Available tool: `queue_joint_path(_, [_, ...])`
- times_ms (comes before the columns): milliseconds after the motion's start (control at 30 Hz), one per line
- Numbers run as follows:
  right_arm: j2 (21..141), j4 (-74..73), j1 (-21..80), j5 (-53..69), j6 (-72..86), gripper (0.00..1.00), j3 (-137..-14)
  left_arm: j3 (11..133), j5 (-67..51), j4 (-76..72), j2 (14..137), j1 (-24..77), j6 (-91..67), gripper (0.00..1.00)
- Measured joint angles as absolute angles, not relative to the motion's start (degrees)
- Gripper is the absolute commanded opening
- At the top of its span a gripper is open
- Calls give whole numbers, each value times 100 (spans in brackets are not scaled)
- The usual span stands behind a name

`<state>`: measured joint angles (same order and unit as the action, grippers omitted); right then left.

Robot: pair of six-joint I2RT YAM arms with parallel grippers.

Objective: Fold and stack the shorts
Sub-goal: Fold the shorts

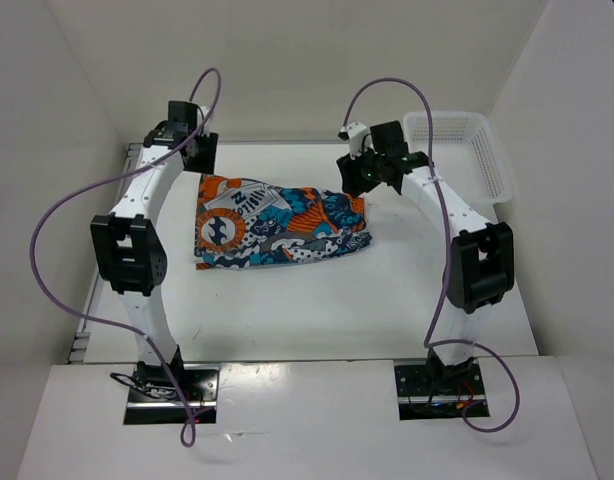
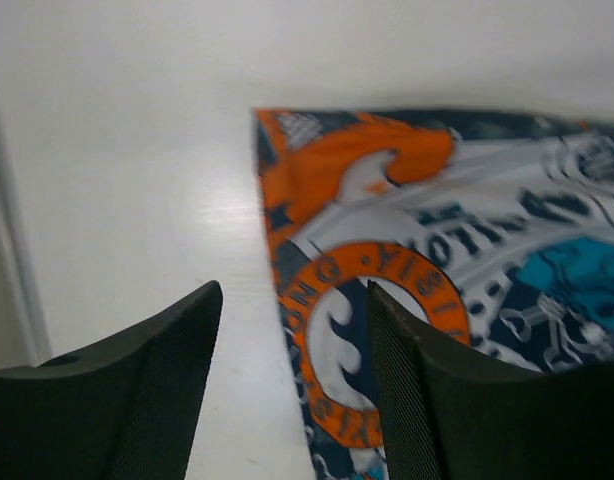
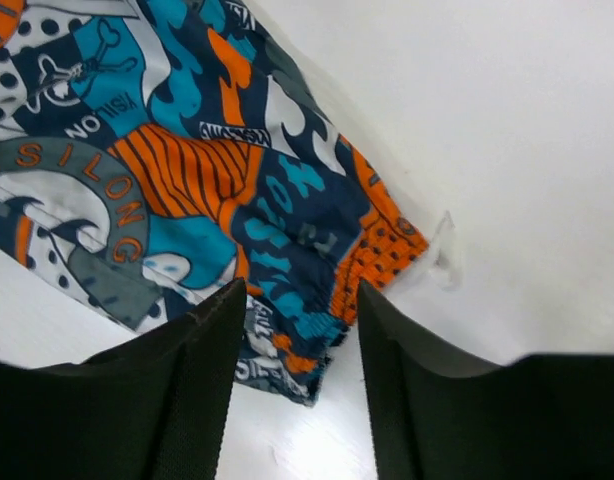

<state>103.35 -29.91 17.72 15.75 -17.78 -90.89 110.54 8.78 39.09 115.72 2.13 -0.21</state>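
The shorts (image 1: 277,222) lie folded flat on the tabletop (image 1: 317,310), with the white basket (image 1: 457,116) off to their right. The left gripper (image 2: 292,295) and right gripper (image 3: 299,295) hover over the shorts' far corners with jaws empty, half open and closing.

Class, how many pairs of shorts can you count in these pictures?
1. The shorts lie on the table, left of the white basket. Another pair could be hidden underneath.
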Motion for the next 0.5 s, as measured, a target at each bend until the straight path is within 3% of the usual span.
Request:
queue_joint_path(33, [10392, -2961, 1789, 1597, -1695, 35, -9087, 10853, 786, 3885, 11410, 320, -21, 63])
queue_joint_path(200, [11161, -2615, 1968, 1559, -1144, 5, -9168, 10077, 252, 3940, 11417, 834, -16, 57])
queue_joint_path(267, [11642, -2480, 2051, 1422, -969, 0, -9247, 9808, 130, 4016, 11598, 917, -14, 56])
queue_joint_path(500, [12497, -2263, 2128, 569, -593, 0, -9391, 8700, 270, 4099, 11730, 631, -19, 55])
